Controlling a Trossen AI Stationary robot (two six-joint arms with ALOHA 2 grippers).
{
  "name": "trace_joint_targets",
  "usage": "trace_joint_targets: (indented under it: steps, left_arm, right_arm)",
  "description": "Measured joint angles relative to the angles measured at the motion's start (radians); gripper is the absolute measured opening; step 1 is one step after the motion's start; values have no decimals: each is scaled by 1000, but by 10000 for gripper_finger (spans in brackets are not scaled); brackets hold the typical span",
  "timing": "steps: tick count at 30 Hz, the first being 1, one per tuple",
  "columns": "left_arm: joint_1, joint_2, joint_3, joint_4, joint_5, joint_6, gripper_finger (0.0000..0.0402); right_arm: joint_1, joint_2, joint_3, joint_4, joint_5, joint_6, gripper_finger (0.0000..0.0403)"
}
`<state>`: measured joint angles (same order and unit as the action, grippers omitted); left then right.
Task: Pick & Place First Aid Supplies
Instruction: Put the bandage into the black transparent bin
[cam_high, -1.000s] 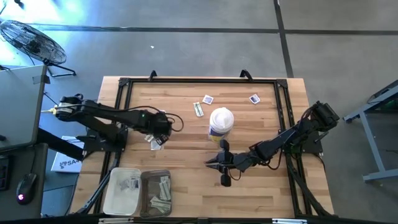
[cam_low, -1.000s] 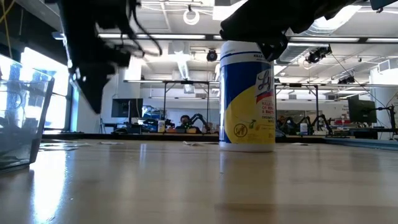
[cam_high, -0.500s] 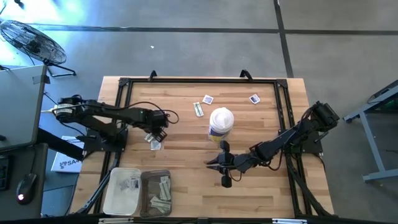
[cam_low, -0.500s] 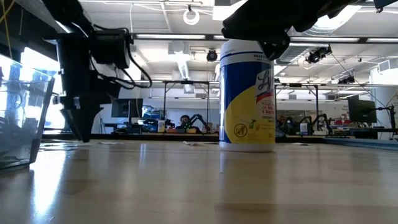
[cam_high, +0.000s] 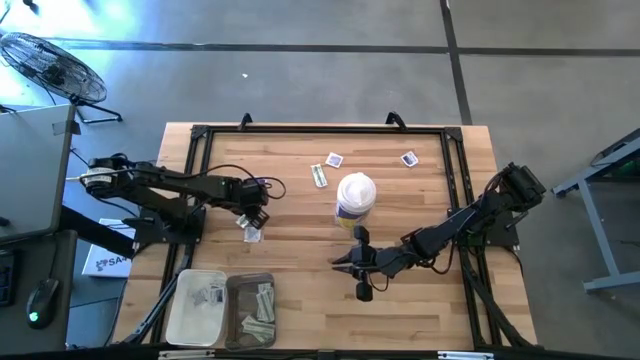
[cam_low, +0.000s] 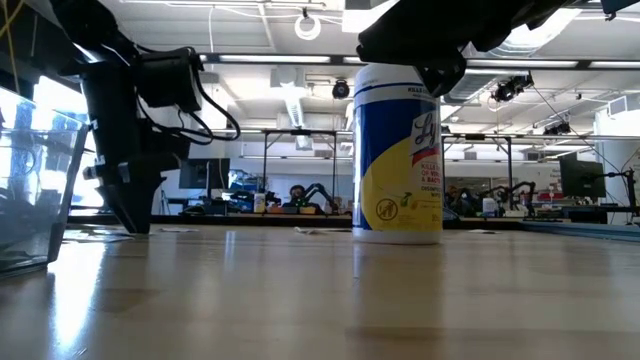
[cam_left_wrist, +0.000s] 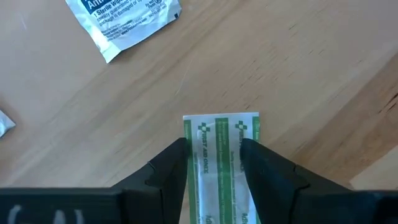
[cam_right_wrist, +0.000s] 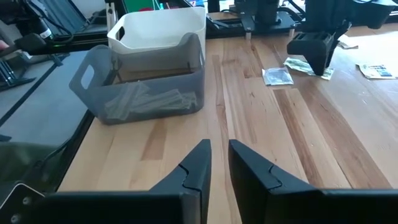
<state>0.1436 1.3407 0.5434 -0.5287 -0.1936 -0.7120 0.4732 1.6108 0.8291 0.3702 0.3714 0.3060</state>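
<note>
Your left gripper (cam_left_wrist: 214, 152) is down at the table with its two fingers spread to either side of a narrow green-and-white strip packet (cam_left_wrist: 222, 163), which lies flat on the wood between them; they straddle it and are not yet pinching it. Just beyond it lies a square white packet with blue print (cam_left_wrist: 124, 22). From above, this gripper (cam_high: 252, 222) sits at the table's left, with the grey bin (cam_high: 232, 290) and the white bin (cam_high: 179, 305) nearer the front edge, both already holding packets. Three more packets (cam_high: 330, 167) lie near the far edge, behind the white-lidded canister (cam_high: 355, 196).

I judge the step in hand to be the grasp of the strip. Next you need to bring the fingers together on its long edges, low enough to catch so thin a thing, then lift and carry it to the bin holding the other strips, seemingly the grey one.

Your right gripper (cam_right_wrist: 214, 163) waits in front of the canister, fingers close together and holding nothing
</note>
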Motion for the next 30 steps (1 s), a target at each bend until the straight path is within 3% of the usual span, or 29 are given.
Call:
trace_joint_targets:
  steps: [15, 19, 24, 30]
  left_arm:
    - [0, 7, 26, 34, -97, 13, 11]
    - [-26, -1, 108, -10, -73, 31, 4]
    - [-169, -33, 224, -117, -73, 10, 2]
    - [-428, -46, 302, -111, -78, -86, 2]
  right_arm:
    - [12, 0, 0, -16, 0, -45, 49]
    - [7, 0, 0, -15, 21, -46, 52]
    - [0, 0, 0, -16, 22, -46, 51]
    - [-1, 0, 0, -24, 21, -42, 53]
